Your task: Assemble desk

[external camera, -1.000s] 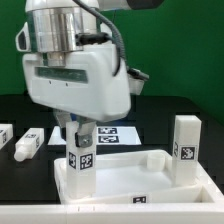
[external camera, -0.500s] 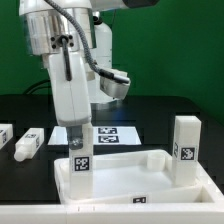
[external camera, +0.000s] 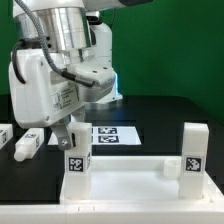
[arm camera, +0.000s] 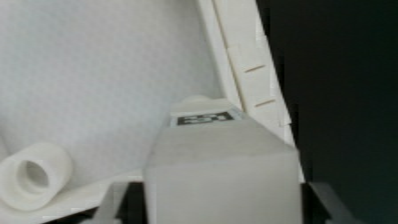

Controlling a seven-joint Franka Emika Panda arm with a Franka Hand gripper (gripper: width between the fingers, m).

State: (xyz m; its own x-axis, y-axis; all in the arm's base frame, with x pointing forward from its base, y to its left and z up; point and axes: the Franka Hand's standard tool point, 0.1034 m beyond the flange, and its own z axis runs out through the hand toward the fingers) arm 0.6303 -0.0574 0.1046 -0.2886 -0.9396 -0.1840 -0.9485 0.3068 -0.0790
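The arm point(external camera: 50, 85) leans down from above, its end effector point(external camera: 75, 138) pointing straight down, clamped on a leg point(external camera: 78, 163).

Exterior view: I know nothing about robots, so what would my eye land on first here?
The big white robot arm dominates the exterior view's left, its fingers clamped on a tagged white leg standing upright at a corner of the rimmed white panel. A second leg stands upright at the panel's corner on the exterior view's right.

No legible text; black-and-white tags on each leg point(external camera: 77, 162), marker board point(external camera: 118, 134).
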